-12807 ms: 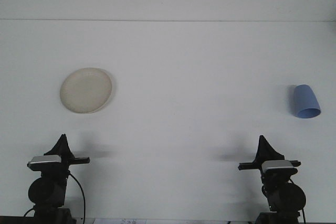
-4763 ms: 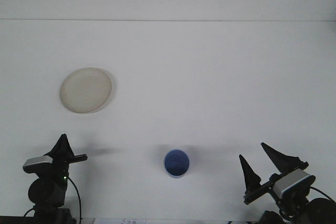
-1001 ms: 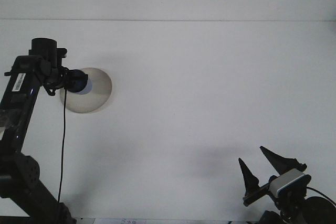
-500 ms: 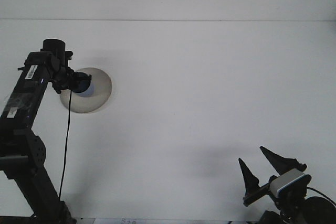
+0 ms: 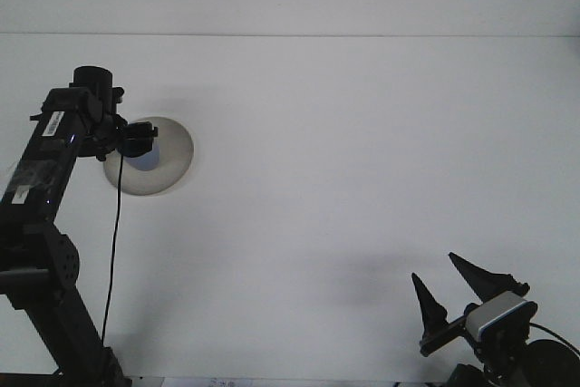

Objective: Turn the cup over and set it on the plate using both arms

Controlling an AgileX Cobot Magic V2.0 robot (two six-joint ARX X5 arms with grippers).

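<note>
Cup (image 5: 145, 157) being released on the plate (image 5: 168, 165) by the left gripper (image 5: 138, 144).
The jaws are opening around the blue cup on the plate's left part; the right gripper (image 5: 450, 287) is parked near, fingers spread apart.

No text, brand, number or sign can be read anywhere in the front view. The left arm (image 5: 45, 169) carries a small white sticker (image 5: 53, 124) near its upper end and a paler taped patch (image 5: 20, 189) lower down, but whatever is printed on them is too small and blurred to make out. At the very bottom edge, a strip of white paper (image 5: 195, 382) shows faint dark marks that are likewise too small to tell.
</note>
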